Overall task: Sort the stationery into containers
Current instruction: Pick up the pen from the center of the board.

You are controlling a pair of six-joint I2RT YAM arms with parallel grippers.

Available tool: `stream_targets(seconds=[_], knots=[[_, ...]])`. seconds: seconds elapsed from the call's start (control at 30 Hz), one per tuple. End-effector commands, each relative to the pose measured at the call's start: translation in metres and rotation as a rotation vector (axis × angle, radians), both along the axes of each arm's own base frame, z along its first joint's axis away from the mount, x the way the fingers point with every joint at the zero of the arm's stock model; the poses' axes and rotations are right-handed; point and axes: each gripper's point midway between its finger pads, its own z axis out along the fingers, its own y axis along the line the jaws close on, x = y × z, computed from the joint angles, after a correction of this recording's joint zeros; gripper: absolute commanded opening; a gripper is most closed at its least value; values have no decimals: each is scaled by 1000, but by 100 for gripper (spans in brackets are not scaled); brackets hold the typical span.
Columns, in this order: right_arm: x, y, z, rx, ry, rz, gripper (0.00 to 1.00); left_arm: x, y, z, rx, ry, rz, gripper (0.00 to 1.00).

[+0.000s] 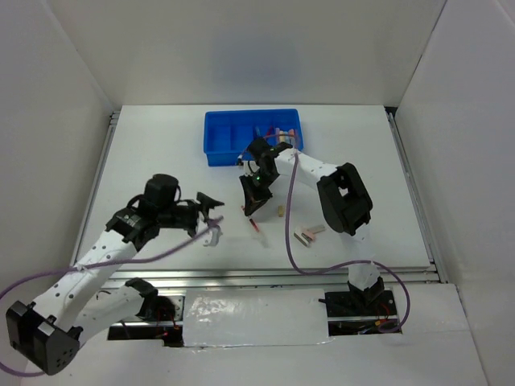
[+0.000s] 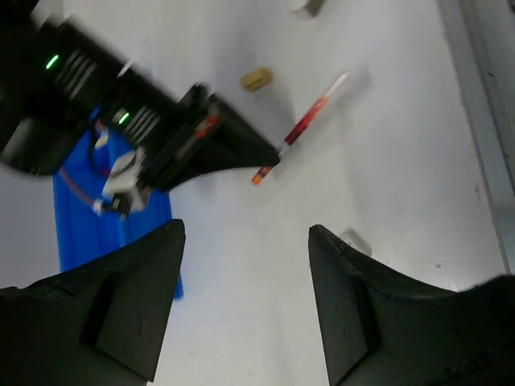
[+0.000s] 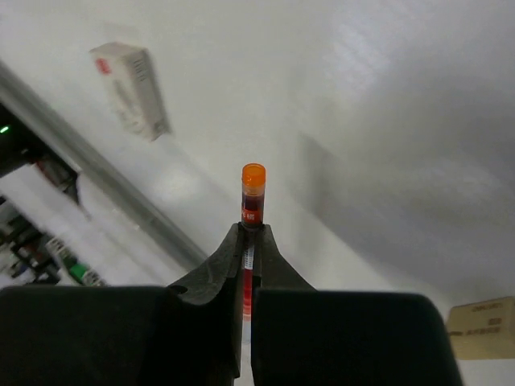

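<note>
Right gripper (image 3: 248, 235) pinches an orange-capped pen (image 3: 253, 191) that pokes just past its fingertips

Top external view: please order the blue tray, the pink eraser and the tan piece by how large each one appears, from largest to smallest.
1. blue tray, by far the largest.
2. pink eraser.
3. tan piece, clearly the smallest.

Tray (image 1: 212, 152) behind pen (image 1: 257, 233) (erasers (image 1: 309, 234) right)

Bright, even light washes the white table (image 1: 161, 153), leaving soft shadows. The left wrist view is smeared, perhaps by motion. The right wrist view shows mild glare.
</note>
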Motion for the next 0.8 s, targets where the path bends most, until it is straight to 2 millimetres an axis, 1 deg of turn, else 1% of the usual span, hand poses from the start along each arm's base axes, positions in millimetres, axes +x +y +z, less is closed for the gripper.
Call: stream_targets(seconds=[0.0, 0.03, 0.07, 0.1, 0.17, 0.2, 0.27, 0.3, 0.33, 0.53, 0.63, 0.77], knots=[[-25, 19, 60, 214, 106, 101, 0, -24, -24, -14, 160, -258, -266, 75], [-28, 22, 66, 238, 128, 108, 0, -29, -31, -17, 171, -268, -301, 74], [-36, 26, 73, 283, 171, 126, 0, -31, -36, -21, 191, -269, -323, 74], [-39, 26, 75, 300, 189, 132, 0, -41, -49, -21, 192, -273, -373, 73], [-49, 28, 83, 336, 220, 158, 0, -45, -61, -29, 221, -261, -415, 71], [-55, 31, 90, 372, 244, 173, 0, -53, -71, -30, 222, -264, -454, 69], [-62, 32, 97, 393, 256, 194, 0, -53, -81, -35, 237, -261, -480, 68], [-67, 32, 98, 396, 268, 198, 0, -57, -86, -36, 242, -261, -502, 66], [-69, 32, 103, 406, 260, 206, 0, -56, -90, -40, 255, -252, -513, 65], [-84, 31, 116, 442, 266, 233, 0, -50, -99, -49, 286, -235, -523, 62], [-88, 32, 120, 450, 266, 241, 0, -47, -100, -52, 296, -219, -512, 62], [-92, 33, 122, 454, 260, 252, 0, -40, -101, -52, 287, -219, -484, 60]])
